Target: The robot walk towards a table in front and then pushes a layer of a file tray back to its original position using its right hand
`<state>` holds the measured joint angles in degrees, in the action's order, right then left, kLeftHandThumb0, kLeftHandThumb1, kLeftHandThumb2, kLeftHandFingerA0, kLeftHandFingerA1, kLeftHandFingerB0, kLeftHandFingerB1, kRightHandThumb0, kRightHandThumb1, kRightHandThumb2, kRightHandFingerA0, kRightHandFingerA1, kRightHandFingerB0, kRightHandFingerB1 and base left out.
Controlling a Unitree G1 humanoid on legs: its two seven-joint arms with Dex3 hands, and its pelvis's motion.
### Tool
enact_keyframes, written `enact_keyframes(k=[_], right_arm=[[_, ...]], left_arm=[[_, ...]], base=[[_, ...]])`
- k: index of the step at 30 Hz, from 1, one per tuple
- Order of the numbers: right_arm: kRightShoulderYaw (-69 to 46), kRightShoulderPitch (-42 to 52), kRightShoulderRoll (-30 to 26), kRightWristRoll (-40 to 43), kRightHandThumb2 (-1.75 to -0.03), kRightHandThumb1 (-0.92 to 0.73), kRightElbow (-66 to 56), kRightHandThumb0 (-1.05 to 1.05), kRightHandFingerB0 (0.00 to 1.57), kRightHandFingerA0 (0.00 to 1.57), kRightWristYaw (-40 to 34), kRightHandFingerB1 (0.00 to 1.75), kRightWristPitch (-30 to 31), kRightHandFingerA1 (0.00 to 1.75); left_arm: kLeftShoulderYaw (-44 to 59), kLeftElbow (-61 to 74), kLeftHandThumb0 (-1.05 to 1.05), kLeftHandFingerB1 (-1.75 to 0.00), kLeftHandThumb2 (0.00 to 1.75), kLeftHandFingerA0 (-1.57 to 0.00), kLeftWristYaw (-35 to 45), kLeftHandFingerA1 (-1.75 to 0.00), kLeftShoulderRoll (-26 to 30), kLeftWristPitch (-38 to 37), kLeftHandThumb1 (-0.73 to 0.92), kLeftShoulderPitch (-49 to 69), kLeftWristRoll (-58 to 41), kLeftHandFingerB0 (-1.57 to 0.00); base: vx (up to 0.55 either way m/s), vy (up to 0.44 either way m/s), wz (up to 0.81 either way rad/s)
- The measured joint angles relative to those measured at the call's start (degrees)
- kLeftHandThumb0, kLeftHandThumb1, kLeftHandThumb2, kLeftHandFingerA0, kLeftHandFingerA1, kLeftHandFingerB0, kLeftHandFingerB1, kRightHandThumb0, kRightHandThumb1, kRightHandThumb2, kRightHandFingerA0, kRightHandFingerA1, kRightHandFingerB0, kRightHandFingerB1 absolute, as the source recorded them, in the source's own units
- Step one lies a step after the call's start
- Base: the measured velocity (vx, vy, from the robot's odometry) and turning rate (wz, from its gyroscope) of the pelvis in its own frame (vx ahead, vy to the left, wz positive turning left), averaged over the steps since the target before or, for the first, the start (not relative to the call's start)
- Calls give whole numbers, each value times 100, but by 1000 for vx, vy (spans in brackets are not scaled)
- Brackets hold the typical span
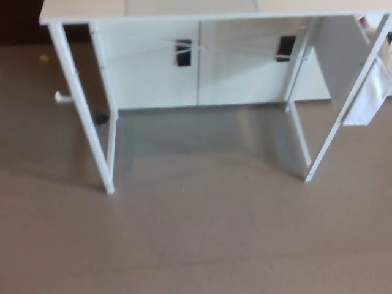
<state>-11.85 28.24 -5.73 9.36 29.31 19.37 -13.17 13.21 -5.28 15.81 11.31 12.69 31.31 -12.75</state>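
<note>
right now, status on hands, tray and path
Both hands out of view. File tray not visible; only the white table front edge and legs show. Bare floor between camera and table, nothing in the way.

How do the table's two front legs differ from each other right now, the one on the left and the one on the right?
The left front leg leans with its foot toward picture right; the right front leg leans the opposite way, its foot toward picture left. The left front leg shows up to the tabletop, while the right front leg's top runs out of frame. A white sheet hangs beside the right front leg only. Both are thin, white, and stand on the floor.
</note>
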Motion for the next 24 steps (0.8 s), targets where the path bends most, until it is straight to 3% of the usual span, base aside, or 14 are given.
enact_keyframes(k=[7,17,18,19,24], right_arm=[[2,173,25,5,-77,-42,8,-60,35,59,14,47,-19,58],[49,45,-91,-52,-80,-45,125,-63,36,59,5,47,-188,58],[61,55,-96,-68,-56,-52,135,-59,42,65,-9,37,-195,53],[71,68,-97,-80,-80,-43,131,-65,35,60,-19,48,-203,61],[128,95,-111,-134,-80,-44,198,-64,36,59,-54,47,-246,58]], left_arm=[[-33,-192,2,-48,92,-29,7,-56,15,-122,52,54,58,-14],[-109,-240,1,-48,92,-28,25,-55,1,-229,52,40,107,-14],[-110,-263,1,-48,92,-30,29,-56,1,-231,51,37,110,-14],[-109,-281,1,-48,92,-31,33,-56,1,-231,51,31,113,-14],[-107,-345,2,-48,92,-31,41,-57,1,-231,52,-31,123,-14]], base=[[340,-8,18],[401,-198,14],[223,-41,-13],[274,10,-19],[305,99,-17]])
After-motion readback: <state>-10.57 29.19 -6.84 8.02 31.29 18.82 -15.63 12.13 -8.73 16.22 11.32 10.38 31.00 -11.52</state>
